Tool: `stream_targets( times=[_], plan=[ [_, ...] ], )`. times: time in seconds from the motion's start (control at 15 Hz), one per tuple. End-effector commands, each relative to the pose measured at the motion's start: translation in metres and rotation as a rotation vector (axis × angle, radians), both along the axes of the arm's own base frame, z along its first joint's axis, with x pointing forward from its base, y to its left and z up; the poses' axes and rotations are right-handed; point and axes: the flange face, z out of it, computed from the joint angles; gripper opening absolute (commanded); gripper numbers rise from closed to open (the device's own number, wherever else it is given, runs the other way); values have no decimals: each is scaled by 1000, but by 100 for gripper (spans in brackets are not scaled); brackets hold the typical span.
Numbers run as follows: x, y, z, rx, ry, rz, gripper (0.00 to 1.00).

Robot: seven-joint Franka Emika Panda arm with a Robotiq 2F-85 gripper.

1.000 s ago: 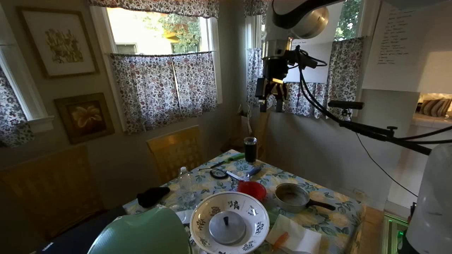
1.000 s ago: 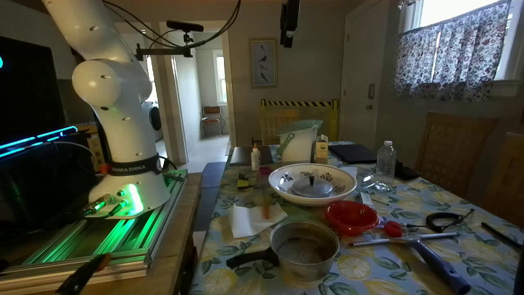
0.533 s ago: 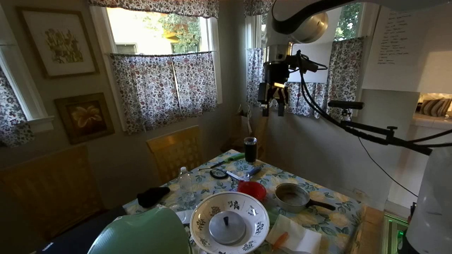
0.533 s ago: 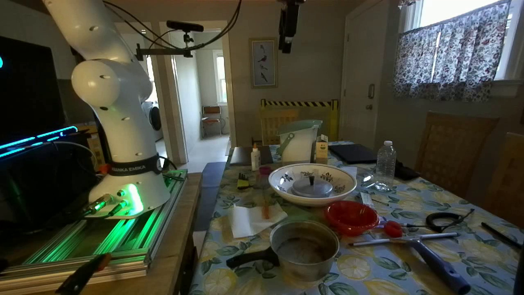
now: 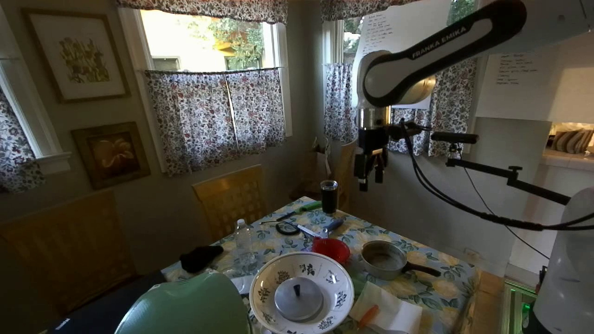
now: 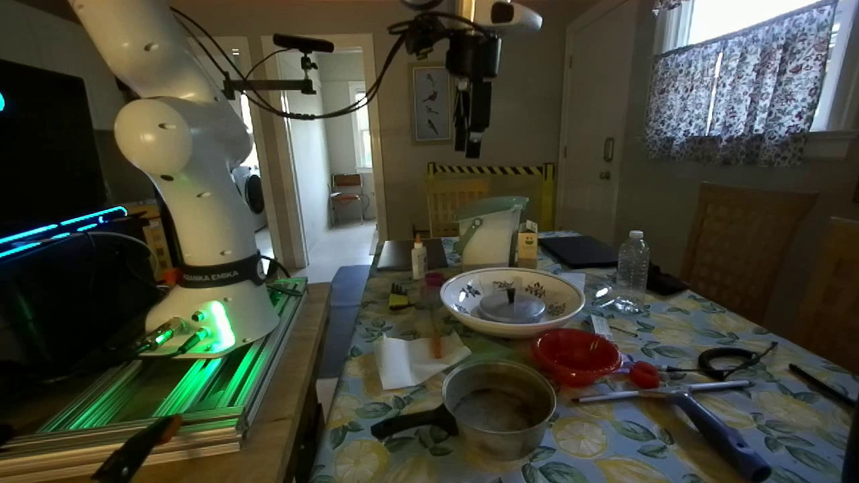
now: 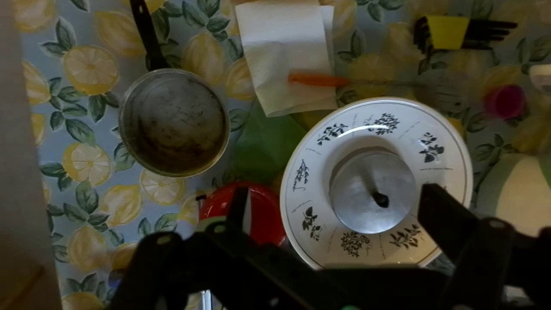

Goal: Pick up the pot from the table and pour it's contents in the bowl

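Note:
The greyish-olive pot [image 5: 383, 264] stands upright on the floral table [image 5: 441, 290] with its dark handle to one side. It also shows in an exterior view [image 6: 500, 429] and in the wrist view [image 7: 174, 122]; its inside is dark and stained, and I see no distinct contents. The large white bowl [image 5: 335, 276] with dark plant patterns stands nearby, also in the wrist view [image 7: 316, 181]. A grey lid [image 7: 366, 206] with a black knob lies in it. My gripper [image 5: 371, 182] is open and empty, high above the table, also in an exterior view [image 6: 468, 149] and the wrist view [image 7: 335, 206].
A red bowl [image 6: 577, 355] sits between pot and white bowl. A paper sheet [image 7: 282, 47] with an orange-handled tool [image 7: 316, 79] lies near the pot. A plastic bottle [image 6: 632, 272], a dark tall jar [image 5: 329, 197] and a green-rimmed bucket [image 6: 490, 235] stand on the table.
The arm has come down, and my gripper is lower in both exterior views and slightly farther right in one of them. The pot, bowl and lid have not moved.

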Motion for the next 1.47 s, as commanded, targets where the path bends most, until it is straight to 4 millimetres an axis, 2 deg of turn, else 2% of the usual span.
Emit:
stream_targets(
  times=[0.0,0.13,0.4,0.47,0.6,0.8,1.0,1.27,1.33,1.4],
  plan=[
    [-31,-4,-59,-82,-45,17,100],
    [-45,-7,-92,-106,-63,21,100],
    [-73,-17,-140,-162,-125,72,100],
    [-52,-31,-139,-169,-125,65,100],
    [-62,-47,-151,-159,-123,47,100],
    [-74,-82,-169,-138,-89,7,100],
    [-93,-111,-195,-107,-23,-8,100],
    [-107,-127,-226,-95,28,94,100],
    [-103,-121,-209,-86,11,27,100],
    [-104,-123,-216,-83,21,48,100]
  ],
)
